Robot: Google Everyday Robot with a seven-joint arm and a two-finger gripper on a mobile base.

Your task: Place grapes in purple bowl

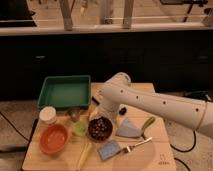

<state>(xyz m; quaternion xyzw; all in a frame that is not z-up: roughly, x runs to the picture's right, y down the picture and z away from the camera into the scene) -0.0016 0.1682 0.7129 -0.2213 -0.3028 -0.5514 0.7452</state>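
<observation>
Wooden bench (155, 159) holds the orange bowl (53, 138) at the near left, with the purple bowl (100, 129) beside it, grapes (100, 125) inside. Just behind, the gripper (106, 114) hangs over the bowl's far rim; whether its jaws are apart I cannot tell. Farther back sits a green tray (64, 92).

My gripper (101, 116) hangs just above the glossy dark purple bowl (91, 131), where the reddish-purple grapes (100, 126) lie.

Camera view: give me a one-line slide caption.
Robot claw poised just above the purple bowl, where the grapes now lie, beside an orange bowl and green tray.
</observation>
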